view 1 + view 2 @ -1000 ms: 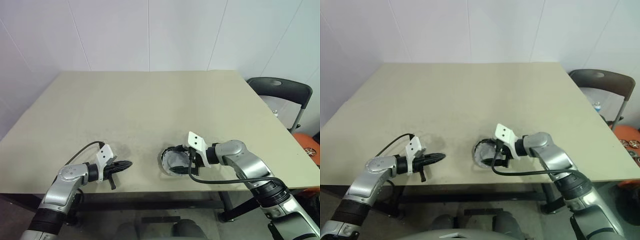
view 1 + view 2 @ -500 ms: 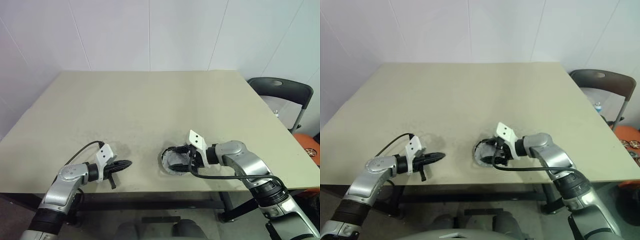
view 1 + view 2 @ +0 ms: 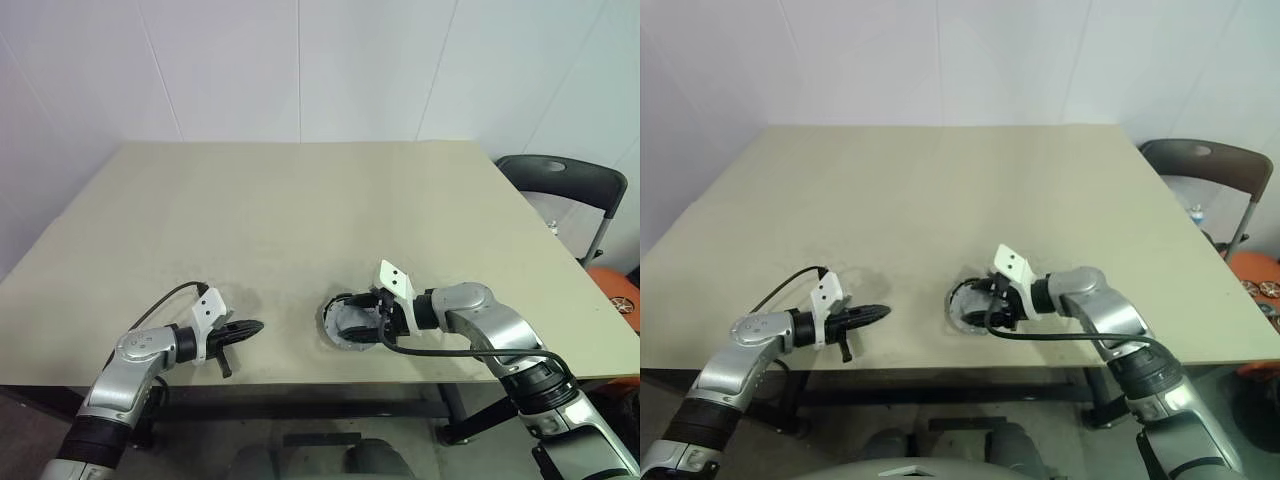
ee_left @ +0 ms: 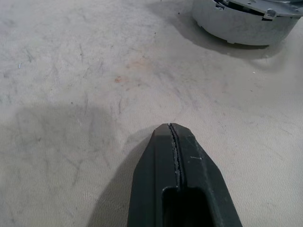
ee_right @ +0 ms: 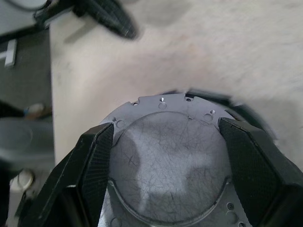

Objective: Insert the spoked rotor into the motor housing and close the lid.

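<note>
Since a second ago, the right gripper [image 3: 362, 322] has narrowed its jaws and rolled slightly at the wrist; its two black fingers [image 5: 97, 163] now sit against opposite sides of the raised centre of a round grey lid [image 5: 165, 163], clamped on it. Nothing else has shifted.

At the near edge of the beige table [image 3: 300, 210], slightly right of centre, sits the motor housing [image 4: 241, 21], a shallow light grey metal drum. The lid, a flat grey plate with small screw holes around its rim and a raised scratched centre, rests on top of it. A dark edge shows beneath the lid on its far side; whether that is the spoked rotor already seated cannot be told.

The left gripper [image 3: 243, 329] hovers just above the table well to the left of the housing, fingers pressed together, holding nothing.

Beyond the table's right side stand a dark chair [image 3: 560, 180] and an orange object [image 3: 618, 290] on the floor.

The lid looks like rigid machined metal: stiff, smooth and probably slippery at its thin edge, likely heavy for its size. The best hold seems to be across its raised centre, as the right fingers have it, kept level so it does not tilt or jam on the housing. The housing itself may slide on the table when pushed, so steadying its side wall would probably help.
</note>
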Action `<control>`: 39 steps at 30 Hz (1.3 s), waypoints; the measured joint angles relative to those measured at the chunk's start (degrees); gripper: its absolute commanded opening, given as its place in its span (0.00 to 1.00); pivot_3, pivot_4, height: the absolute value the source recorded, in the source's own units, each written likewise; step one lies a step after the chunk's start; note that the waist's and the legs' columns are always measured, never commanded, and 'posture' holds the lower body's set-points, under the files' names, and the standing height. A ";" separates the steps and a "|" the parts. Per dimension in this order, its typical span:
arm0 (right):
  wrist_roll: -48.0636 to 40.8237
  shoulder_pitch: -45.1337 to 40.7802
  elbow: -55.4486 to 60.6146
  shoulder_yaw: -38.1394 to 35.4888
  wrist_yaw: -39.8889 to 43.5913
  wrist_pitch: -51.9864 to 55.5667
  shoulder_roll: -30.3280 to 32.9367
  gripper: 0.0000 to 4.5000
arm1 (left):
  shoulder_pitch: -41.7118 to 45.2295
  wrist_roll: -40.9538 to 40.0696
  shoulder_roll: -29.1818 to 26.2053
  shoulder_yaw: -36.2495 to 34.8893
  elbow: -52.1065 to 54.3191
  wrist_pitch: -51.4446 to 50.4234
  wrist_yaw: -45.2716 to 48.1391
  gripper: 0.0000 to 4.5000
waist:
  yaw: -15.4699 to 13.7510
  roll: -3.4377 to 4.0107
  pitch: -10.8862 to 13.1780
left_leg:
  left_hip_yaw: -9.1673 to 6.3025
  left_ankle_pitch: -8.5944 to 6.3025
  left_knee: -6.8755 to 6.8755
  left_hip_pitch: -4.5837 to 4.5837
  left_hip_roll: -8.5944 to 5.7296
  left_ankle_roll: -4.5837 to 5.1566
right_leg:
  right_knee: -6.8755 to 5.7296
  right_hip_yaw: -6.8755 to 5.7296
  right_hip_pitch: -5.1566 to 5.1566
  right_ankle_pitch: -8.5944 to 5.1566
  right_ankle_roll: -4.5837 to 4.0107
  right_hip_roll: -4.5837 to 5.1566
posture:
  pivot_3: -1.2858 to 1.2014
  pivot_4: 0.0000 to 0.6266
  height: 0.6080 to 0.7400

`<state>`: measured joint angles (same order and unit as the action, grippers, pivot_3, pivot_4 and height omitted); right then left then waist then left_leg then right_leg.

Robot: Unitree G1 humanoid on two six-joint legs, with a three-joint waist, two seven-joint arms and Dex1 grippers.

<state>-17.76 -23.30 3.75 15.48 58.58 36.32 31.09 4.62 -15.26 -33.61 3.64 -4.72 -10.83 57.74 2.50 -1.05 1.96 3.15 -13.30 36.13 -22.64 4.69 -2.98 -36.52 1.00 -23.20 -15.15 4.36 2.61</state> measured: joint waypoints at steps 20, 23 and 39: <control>4.77 -1.76 -5.18 0.17 -5.38 -3.64 -2.53 0.70 | 0.27 -0.22 0.00 0.04 2.43 -2.86 -0.36 0.00 | -0.07 0.01 0.01 | 0.00 0.00 -0.01 -0.03 0.00 0.00 | -0.01 0.00 -0.01 0.00 0.00 0.00 | 0.52 0.00 1.00; 5.17 -1.75 -5.13 0.19 -4.91 -3.52 -2.44 0.70 | 0.27 -0.24 0.00 0.04 2.63 -2.90 -0.34 0.00 | -0.06 0.00 0.00 | 0.00 0.00 0.01 -0.02 0.00 0.00 | -0.01 0.00 0.01 0.00 0.00 0.00 | 0.52 0.00 1.00; 4.27 -1.61 -4.12 0.39 -2.52 -1.66 -1.10 0.70 | 0.25 -0.22 0.00 0.04 2.48 -2.61 -0.28 0.00 | 0.01 -0.01 -0.01 | 0.00 0.00 0.02 0.03 0.00 0.00 | -0.01 0.00 0.03 0.00 0.00 -0.01 | 0.52 0.00 1.00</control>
<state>-13.49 -24.91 -0.38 15.86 56.07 34.67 29.98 4.87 -15.48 -33.61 3.67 -2.24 -13.45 57.46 2.52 -1.06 1.96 3.15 -13.30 36.15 -22.61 4.69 -2.98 -36.53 1.00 -23.17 -15.15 4.36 2.60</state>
